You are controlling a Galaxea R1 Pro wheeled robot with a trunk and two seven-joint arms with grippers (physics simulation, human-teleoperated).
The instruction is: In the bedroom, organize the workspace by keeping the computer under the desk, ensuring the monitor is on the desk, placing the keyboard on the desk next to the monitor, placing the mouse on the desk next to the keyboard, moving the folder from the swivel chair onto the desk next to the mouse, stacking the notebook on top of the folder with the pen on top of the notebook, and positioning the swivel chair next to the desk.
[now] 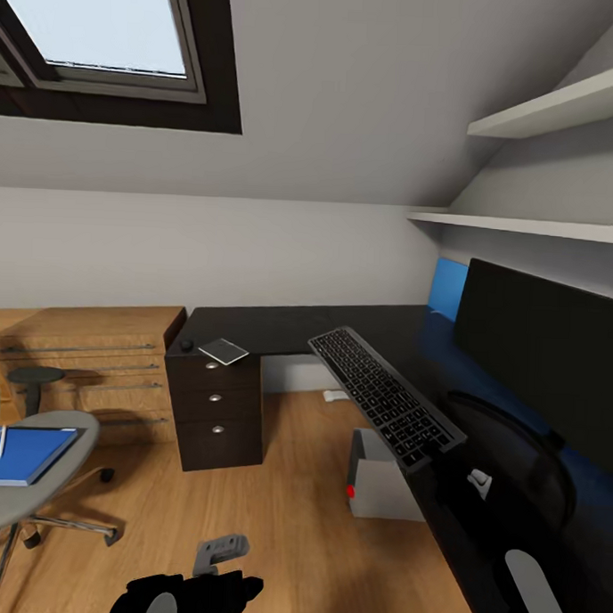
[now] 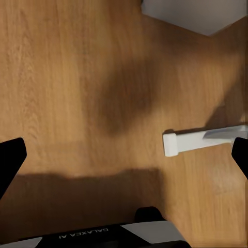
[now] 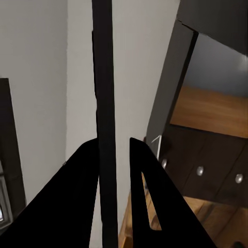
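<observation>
The keyboard (image 1: 383, 397) hangs tilted above the black desk (image 1: 288, 328), in front of the monitor (image 1: 544, 370). My right gripper (image 1: 467, 474) is shut on its near end; in the right wrist view the fingers (image 3: 144, 175) clamp the keyboard's thin dark edge (image 3: 103, 103). The mouse (image 1: 187, 345) and the grey notebook (image 1: 223, 351) lie on the desk above the drawer unit (image 1: 215, 409). At the left, the swivel chair (image 1: 30, 500) carries the blue folder (image 1: 23, 455) with the pen (image 1: 2, 440) on it. The computer (image 1: 384, 479) stands under the desk. My left gripper (image 2: 124, 155) is open over the floor.
A low light-wood cabinet (image 1: 90, 359) stands against the wall left of the desk, with the swivel chair's dark armrest before it. Shelves (image 1: 547, 112) hang above the monitor. A white bar (image 2: 201, 139) lies on the wooden floor (image 1: 280, 510) below my left gripper.
</observation>
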